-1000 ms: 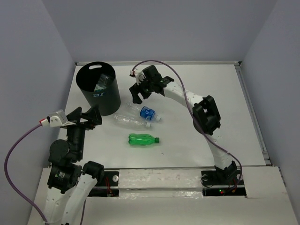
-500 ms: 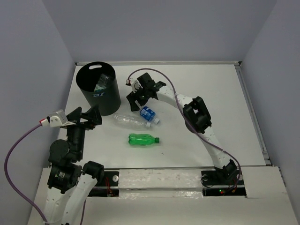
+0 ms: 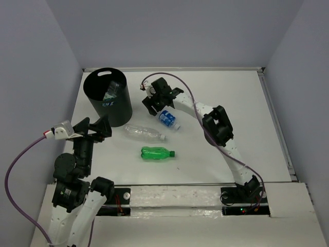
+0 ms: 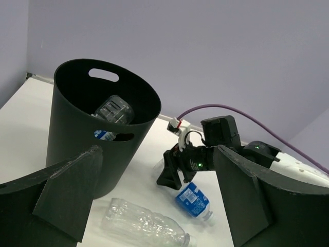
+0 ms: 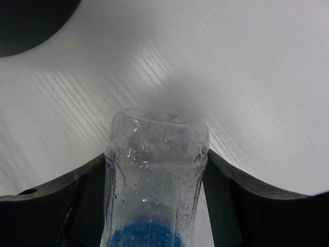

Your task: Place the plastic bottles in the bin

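The bin (image 3: 117,110) stands at the far left of the table (image 3: 231,92) with at least two bottles (image 4: 113,109) inside (one shows a blue label). Just beside it, the right gripper (image 3: 152,104) has its fingers pressed against both sides of a blue-labelled bottle (image 3: 168,118). A plain clear bottle (image 3: 144,133) and a green bottle (image 3: 157,153) lie nearer the arms. The left gripper (image 3: 98,128) gapes wide, holding nothing.

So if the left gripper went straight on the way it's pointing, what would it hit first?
Probably the plain clear bottle lying ahead of the left gripper, though depth is unclear. Beyond it, the right gripper grips the blue-labelled bottle.
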Available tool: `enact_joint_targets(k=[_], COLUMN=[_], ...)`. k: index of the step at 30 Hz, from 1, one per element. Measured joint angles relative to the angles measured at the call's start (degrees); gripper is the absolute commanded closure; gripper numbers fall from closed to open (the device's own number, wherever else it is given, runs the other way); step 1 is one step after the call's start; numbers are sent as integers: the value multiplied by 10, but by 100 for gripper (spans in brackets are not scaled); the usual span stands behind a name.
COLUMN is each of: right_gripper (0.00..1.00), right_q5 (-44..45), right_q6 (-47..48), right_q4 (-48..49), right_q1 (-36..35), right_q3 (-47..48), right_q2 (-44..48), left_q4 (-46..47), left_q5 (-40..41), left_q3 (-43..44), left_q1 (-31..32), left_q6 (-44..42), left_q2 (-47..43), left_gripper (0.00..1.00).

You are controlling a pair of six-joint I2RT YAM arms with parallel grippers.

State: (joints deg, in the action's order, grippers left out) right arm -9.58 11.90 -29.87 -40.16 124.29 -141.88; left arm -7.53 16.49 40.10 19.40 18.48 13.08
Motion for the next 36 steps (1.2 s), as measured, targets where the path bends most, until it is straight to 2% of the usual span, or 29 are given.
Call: enact_joint_targets(k=[7, 12, 16, 18, 20, 23, 28, 34, 36], right_gripper=[51, 51, 52, 53, 54, 53, 52, 53, 49], right_q5=[16, -3, -7, -3, 3, 28, 83, 128, 138], right_q6=[-45, -156, -243, -297, -333, -375, -395, -387, -387], right_q4=[57, 257, 424, 528, 584, 659, 675, 679, 678], right_q1=[3, 4, 3, 0, -5, -22, -52, -75, -79], right_q3=[-4, -40, -32, -13, 4, 92, 207, 225, 226], right_q2=[95, 236, 276, 264, 242, 149, 2, -78, -85], left_q4=[0, 0, 0, 0, 0, 0, 0, 0, 0], left_q5=[0, 1, 1, 2, 3, 4, 10, 14, 14], left_q3=[0, 0, 0, 0, 0, 0, 0, 0, 0], left_q1=[0, 0, 0, 0, 0, 0, 0, 0, 0], left_q6=[0, 0, 0, 0, 0, 0, 0, 0, 0], left_q2=[0, -2, -2, -2, -3, -6, -9, -10, -10], left_gripper=[1, 1, 1, 1, 1, 1, 1, 1, 1])
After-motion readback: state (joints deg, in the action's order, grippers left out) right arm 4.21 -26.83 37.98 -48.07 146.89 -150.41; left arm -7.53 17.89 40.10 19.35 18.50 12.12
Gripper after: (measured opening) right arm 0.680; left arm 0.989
